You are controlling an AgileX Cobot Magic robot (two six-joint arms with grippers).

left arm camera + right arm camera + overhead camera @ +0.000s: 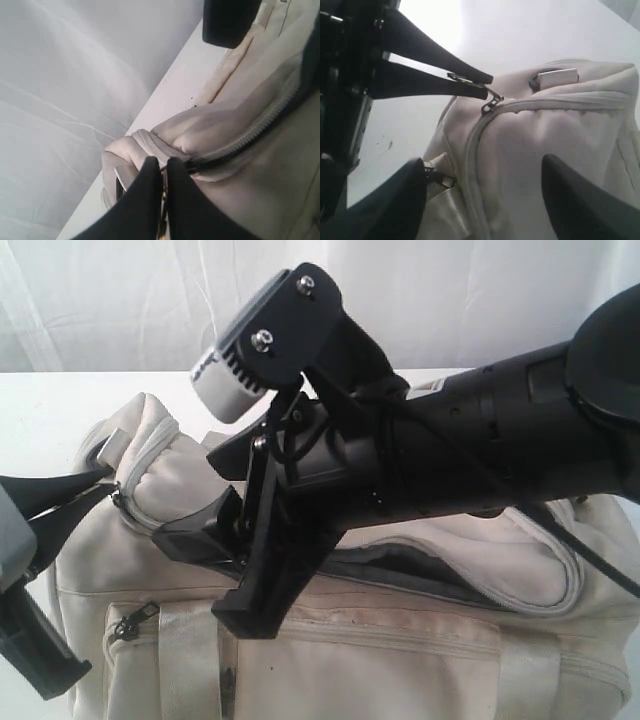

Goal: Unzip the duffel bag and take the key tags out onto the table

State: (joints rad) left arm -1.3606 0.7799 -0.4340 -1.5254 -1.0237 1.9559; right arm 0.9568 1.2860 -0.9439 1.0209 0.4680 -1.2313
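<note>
Cream fabric of the duffel bag (420, 660) fills the lower part of the exterior view, and the bag lies on the white table (50, 410). At the end of the bag nearest the left arm, the left gripper (108, 482) has its two black fingers (435, 54) pressed almost together, pinching the small metal zipper pull (491, 102) of the bag's main zipper. Along the bag's top the zipper gapes, with dark grey lining (420, 565) showing in the opening. The right gripper (205, 578) hangs just over the bag's top beside that opening, jaws spread wide with nothing between them. Whether its lower finger touches the fabric, I cannot tell. On the bag's side, a pocket zipper (135, 620) sits closed beside a webbing strap (190, 660).
</note>
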